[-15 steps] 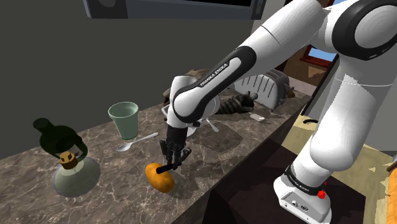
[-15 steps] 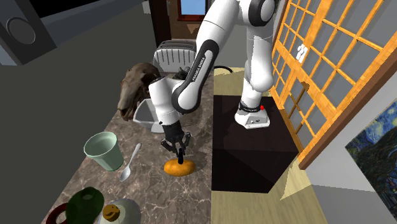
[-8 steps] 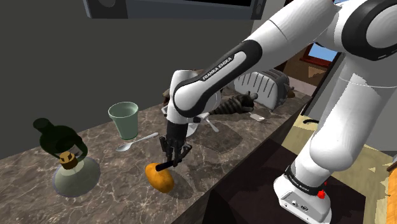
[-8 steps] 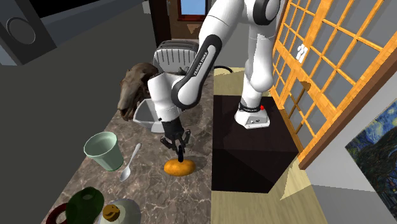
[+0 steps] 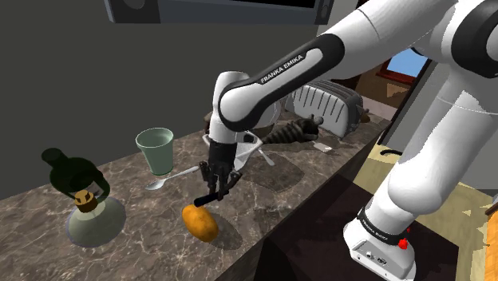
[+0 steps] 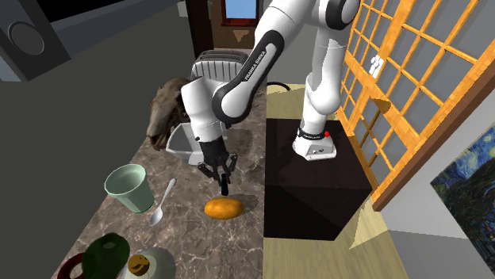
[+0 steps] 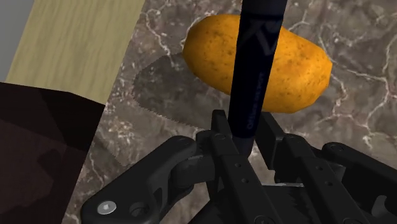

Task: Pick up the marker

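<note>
You have the marker (image 7: 254, 57) clamped: the gripper (image 7: 245, 130) has both black fingers (image 7: 219, 130) pressed against the dark barrel, one on each side. Most of the barrel sticks out past the fingertips.

In the shoulder view the gripper (image 5: 215, 186) hangs over the dark marbled counter (image 5: 152, 235). The marker (image 5: 206, 198) slants down from it, clear of the surface.

The marker's free end points at an orange-yellow potato (image 5: 200, 223), which lies near the counter's front edge, the one facing the stand. In the second exterior view a small gap shows between the marker (image 6: 224, 187) tip and the potato (image 6: 223, 208), so they are not touching. The gripper (image 6: 220, 173) is higher up and off to one side.

Along the counter's back edge stands a pale green cup (image 5: 156, 150). A spoon (image 5: 171, 177) lies just beside it on the counter, between cup and potato. A white toaster (image 5: 327, 108) sits towards the counter's far end, well apart from the gripper.
</note>
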Robot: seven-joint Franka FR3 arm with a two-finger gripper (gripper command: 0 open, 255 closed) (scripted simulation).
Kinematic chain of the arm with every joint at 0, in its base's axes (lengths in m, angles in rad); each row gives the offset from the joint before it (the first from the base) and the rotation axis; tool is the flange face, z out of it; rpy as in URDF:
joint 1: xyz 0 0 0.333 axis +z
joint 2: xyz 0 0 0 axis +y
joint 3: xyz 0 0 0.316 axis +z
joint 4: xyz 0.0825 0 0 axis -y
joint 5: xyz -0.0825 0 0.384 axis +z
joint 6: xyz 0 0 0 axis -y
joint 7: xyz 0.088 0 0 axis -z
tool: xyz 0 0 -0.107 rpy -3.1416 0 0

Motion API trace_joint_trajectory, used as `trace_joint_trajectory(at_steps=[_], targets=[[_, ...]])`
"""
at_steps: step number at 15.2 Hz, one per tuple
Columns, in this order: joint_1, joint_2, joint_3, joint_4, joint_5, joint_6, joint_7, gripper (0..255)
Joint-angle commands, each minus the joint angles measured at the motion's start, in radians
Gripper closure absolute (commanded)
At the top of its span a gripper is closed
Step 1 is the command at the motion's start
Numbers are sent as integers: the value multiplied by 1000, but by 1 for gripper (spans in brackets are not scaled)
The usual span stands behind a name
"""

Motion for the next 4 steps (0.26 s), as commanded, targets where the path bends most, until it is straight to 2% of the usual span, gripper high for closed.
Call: trace_joint_trajectory(at_steps=[1, 4], targets=[[-3, -21, -1, 11, 3, -30, 7, 255], [-4, -33, -1, 16, 4, -46, 10, 255]])
